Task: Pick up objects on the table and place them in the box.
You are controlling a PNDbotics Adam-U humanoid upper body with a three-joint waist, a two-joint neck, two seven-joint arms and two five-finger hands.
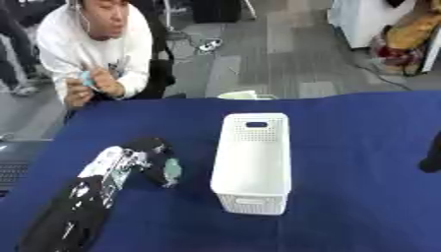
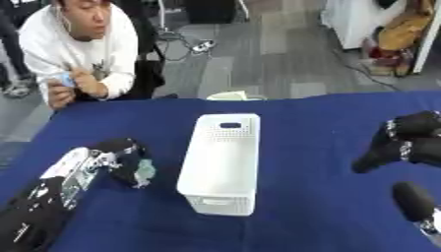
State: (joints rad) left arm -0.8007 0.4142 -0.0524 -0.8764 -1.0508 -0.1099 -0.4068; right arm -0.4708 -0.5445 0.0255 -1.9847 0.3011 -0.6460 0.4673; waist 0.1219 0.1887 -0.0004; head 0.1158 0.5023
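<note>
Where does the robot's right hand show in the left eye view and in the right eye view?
Left eye view: only a dark sliver of the right hand at the right edge, mid-height.
Right eye view: the right hand is in full view at the right side, mid-height, over the blue table, fingers open, nothing in them.
Shared landmark: the white box at the centre, left of the hand in both.

Beyond your table's dark blue cloth [image 1: 362,147] you have grey wood-plank flooring [image 1: 284,54] with a tangle of black cables and a white plug block [image 1: 209,46] lying on it. A small pale folded thing [image 1: 241,94] peeks over the cloth's far edge. A yellow-and-red bag [image 2: 400,42] leans beside a white cabinet [image 2: 353,19] at upper right.
</note>
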